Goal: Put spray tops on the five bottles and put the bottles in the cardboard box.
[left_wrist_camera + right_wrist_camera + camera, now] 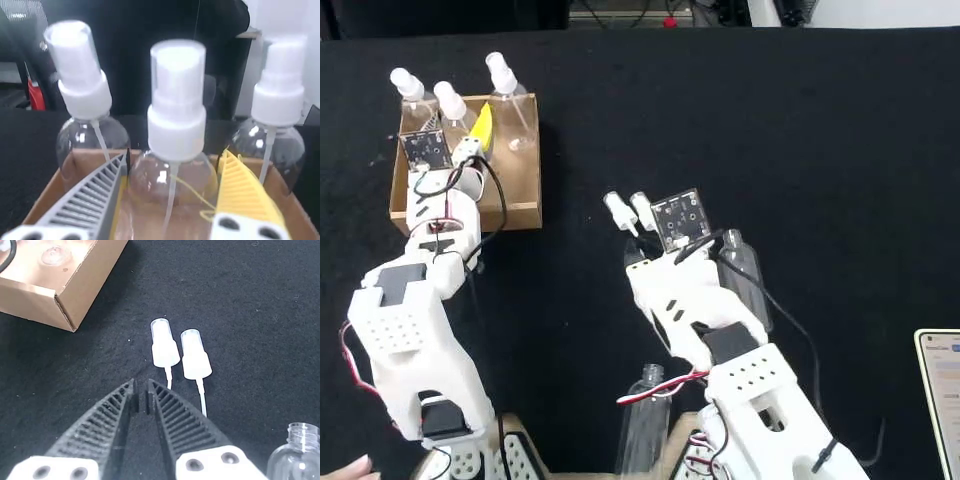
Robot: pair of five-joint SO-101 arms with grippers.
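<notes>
Black cloth covers the table (790, 120) from edge to edge. At the far left of the high view sits the cardboard box (522, 190), open at the top, with three capped bottles standing in it, each wearing a white spray top. The left bottle (410, 95) and the right bottle (508, 95) stand along the box's far wall. The middle bottle (172, 125) is between them and a little nearer the arms.

The left arm (440, 225) reaches into the box. Its jaws, one grey and one yellow, are spread to the middle bottle's width and pressed against its two sides, holding it upright.

Near the middle of the table, well apart from the box, two loose spray tops (164, 347) (195, 360) lie side by side, nearly touching, with their thin tubes pointing towards the right arm (695, 300). That arm's jaws are black and drawn together to a thin slit with nothing between them. Their tips hang just short of the tube of the top nearer the box.

Just beside the right arm, on its outer side, is an uncapped bottle (745, 275) with its open neck bare. A second uncapped bottle (645, 425) is close to the arms' bases. At the far right edge lies a white-framed screen (940, 390).
</notes>
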